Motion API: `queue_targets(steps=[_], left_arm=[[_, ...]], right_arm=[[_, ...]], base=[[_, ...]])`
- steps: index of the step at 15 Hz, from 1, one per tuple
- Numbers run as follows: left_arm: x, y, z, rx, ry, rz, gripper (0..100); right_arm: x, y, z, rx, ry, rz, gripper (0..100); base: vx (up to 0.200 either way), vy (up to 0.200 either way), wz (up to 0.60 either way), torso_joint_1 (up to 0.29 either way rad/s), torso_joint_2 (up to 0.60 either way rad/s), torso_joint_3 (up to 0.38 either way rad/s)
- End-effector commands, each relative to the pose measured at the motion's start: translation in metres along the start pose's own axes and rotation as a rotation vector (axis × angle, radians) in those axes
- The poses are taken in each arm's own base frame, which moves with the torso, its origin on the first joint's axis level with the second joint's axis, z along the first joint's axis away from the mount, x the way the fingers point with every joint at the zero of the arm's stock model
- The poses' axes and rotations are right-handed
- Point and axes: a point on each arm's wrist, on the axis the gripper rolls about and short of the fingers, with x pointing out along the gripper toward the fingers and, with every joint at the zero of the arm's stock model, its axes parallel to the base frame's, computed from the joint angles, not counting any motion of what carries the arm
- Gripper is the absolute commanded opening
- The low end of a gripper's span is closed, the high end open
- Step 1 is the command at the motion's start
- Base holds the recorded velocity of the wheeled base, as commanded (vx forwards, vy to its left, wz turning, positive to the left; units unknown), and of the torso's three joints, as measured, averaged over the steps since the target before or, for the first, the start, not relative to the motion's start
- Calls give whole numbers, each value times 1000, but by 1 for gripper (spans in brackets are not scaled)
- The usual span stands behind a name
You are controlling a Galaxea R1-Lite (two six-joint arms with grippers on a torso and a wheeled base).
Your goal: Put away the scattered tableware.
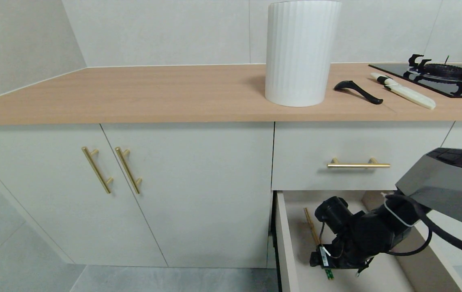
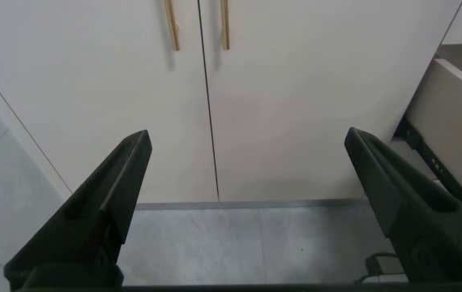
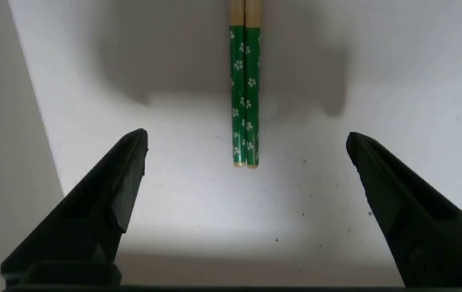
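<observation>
1. Well, the pair of chopsticks lies on the pale, smooth floor of the open lower drawer, the two sticks side by side and touching along their length.
2. Their ends are painted green with small white flowers, and the remaining part is plain light wood; they are thin and straight.
3. My right gripper is down inside the drawer above them. Its two black wedge-shaped fingers are spread wide, one on each side of the green ends, and they grasp nothing.
4. From the head view I see the wooden part of the chopsticks coming out from behind the right wrist.
5. My left gripper is also released, with its fingers far apart and nothing between them. It faces the matte white cabinet doors and the grey tiled floor.
6. On the wood-grain countertop stands a tall white container with vertical ribs.
7. Beside it lies a black curved tool, and near that a knife with a cream-coloured blade and a black band at its handle.
8. The doors and the closed upper drawer carry slim brass bar handles.
9. At the far end of the counter there is a glossy black hob with a black burner grate.
</observation>
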Motion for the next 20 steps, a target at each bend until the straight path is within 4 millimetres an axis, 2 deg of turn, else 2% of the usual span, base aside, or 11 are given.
queue_targets(steps=[1, 2, 3, 5, 6, 8, 12, 20], left_arm=[[0, 0, 0, 0, 0, 0, 100], [0, 0, 0, 0, 0, 0, 100], [0, 0, 0, 0, 0, 0, 100], [0, 0, 0, 0, 0, 0, 100], [0, 0, 0, 0, 0, 0, 100], [0, 0, 0, 0, 0, 0, 100], [0, 0, 0, 0, 0, 0, 100], [0, 0, 0, 0, 0, 0, 100]], right_arm=[[-46, -4, 7, 16, -106, 51, 100], [-69, -7, 8, 16, -157, 74, 100], [-103, -12, 7, 18, -234, 109, 100], [-155, -23, 1, -5, -308, 135, 100], [-177, -29, -4, -22, -359, 151, 100], [-209, -41, -9, -28, -462, 163, 100], [-239, -56, -15, -18, -592, 119, 100], [-243, -66, -12, -19, -618, 85, 100]], base=[[0, 0, 0, 0, 0, 0], [0, 0, 0, 0, 0, 0], [0, 0, 0, 0, 0, 0], [0, 0, 0, 0, 0, 0], [0, 0, 0, 0, 0, 0], [0, 0, 0, 0, 0, 0], [0, 0, 0, 0, 0, 0], [0, 0, 0, 0, 0, 0]])
